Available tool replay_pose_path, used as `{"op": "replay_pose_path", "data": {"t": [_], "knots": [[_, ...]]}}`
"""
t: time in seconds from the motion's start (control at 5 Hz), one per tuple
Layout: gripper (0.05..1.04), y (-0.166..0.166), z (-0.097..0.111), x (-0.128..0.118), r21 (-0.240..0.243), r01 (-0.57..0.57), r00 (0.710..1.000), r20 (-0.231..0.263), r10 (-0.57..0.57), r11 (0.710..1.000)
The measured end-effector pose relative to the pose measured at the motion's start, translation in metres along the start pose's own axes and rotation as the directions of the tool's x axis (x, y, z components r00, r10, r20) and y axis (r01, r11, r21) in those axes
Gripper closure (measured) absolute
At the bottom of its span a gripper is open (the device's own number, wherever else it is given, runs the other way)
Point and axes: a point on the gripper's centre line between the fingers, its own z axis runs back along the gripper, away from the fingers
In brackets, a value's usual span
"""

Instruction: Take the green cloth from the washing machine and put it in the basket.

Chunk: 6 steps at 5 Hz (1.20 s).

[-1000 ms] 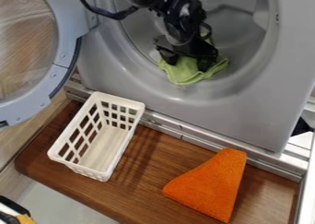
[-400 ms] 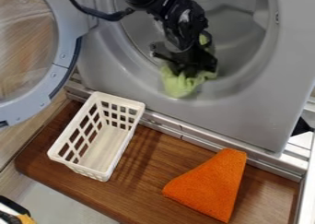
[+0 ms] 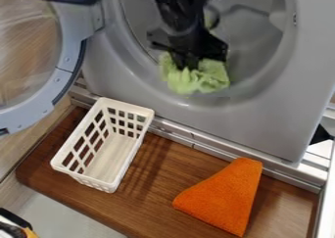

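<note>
Green cloth hangs pinched in the tool, bulging either side.

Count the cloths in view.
2: the green cloth, bunched in the pincer at the drum, and the orange cloth, lying on the wooden board. The drum may hide more.

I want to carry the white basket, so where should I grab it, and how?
Try pinching the basket by the middle of a long side's rim, from above: it stands upright, open at the top, and its walls look thin.
</note>
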Motion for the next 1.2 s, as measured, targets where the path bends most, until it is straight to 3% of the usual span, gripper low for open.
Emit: {"op": "replay_pose_path", "data": {"t": [0.2,0.4,0.6,0.8,1.0,1.2], "knots": [[1.003,0.019,0.015,-0.03,-0.015,-0.041,0.992,-0.121,0.039,0.999],[1.003,0.048,0.02,-0.066,0.025,-0.074,0.968,-0.239,0.077,0.997],[1.003,0.081,0.018,-0.091,0.082,-0.125,0.948,-0.283,0.143,0.989],[1.003,0.098,0.013,-0.105,0.116,-0.127,0.941,-0.301,0.157,0.985],[0.969,0.104,0.01,-0.108,0.145,-0.134,0.949,-0.265,0.168,0.98],[0.779,0.104,0.009,-0.108,0.136,-0.157,0.948,-0.257,0.188,0.978]]}}
